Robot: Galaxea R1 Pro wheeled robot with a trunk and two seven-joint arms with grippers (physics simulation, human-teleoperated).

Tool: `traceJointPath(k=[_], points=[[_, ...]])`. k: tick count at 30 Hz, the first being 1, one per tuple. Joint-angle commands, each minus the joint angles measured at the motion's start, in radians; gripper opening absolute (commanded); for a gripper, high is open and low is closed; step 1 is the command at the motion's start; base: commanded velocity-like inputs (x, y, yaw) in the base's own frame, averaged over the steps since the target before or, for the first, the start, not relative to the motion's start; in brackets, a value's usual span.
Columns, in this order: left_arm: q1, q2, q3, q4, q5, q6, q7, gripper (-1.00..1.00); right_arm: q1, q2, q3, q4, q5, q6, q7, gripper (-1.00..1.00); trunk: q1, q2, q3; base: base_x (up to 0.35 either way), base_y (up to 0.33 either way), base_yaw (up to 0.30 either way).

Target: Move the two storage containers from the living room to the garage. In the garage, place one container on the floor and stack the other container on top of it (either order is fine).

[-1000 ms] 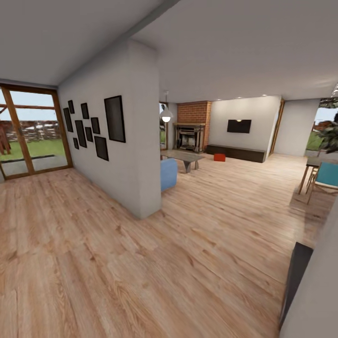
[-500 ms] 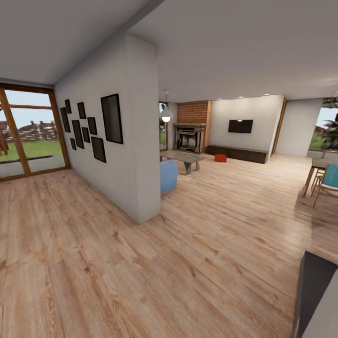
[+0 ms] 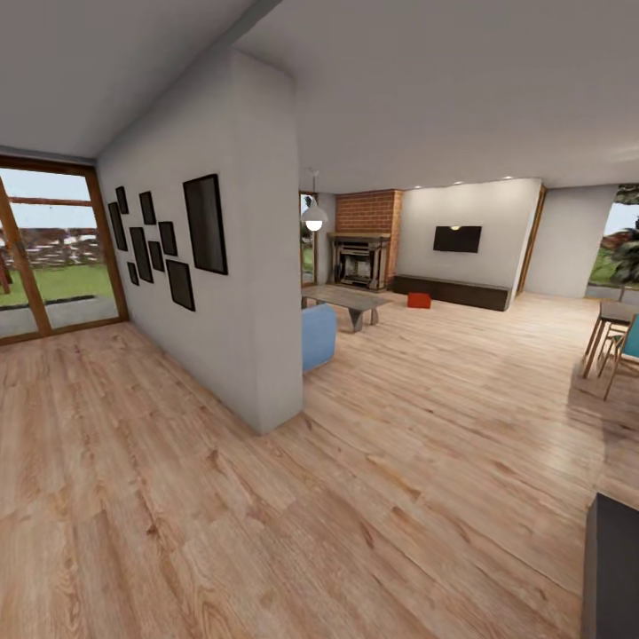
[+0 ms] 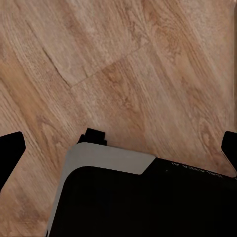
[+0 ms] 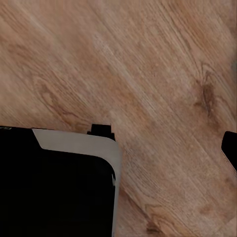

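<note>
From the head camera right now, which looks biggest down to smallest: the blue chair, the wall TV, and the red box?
1. Blue chair, though it is nearest.
2. Wall TV.
3. Red box.

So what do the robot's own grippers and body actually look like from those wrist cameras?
Not much shows. In the left wrist view, black fingertips poke in at both edges, wide apart. Below sits a black body with a pale grey rounded edge and faint small lettering. The right wrist view shows one black fingertip and the same black, grey-edged body.
</note>
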Motion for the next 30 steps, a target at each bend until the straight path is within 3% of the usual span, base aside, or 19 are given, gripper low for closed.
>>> traceJointPath(k=[1,10,30], points=[[-0.001,0.0,-0.008,0.0,0.009,-0.003,0.0,1.0,-0.001,0.0,0.008,0.003,-0.006,-0.005,-0.002,1.0,0.001,-0.001,-0.001,0.322,0.0,0.0],[-0.001,-0.001,-0.008,0.0,0.009,-0.003,0.0,1.0,-0.001,0.0,0.01,0.002,-0.005,-0.005,0.005,1.0,0.001,-0.001,-0.001,0.322,0.0,-0.067],[-0.001,-0.001,-0.008,0.0,0.009,-0.003,0.0,1.0,-0.001,0.0,0.01,0.001,-0.005,-0.002,0.007,1.0,0.001,-0.001,-0.001,0.322,0.0,-0.267]])
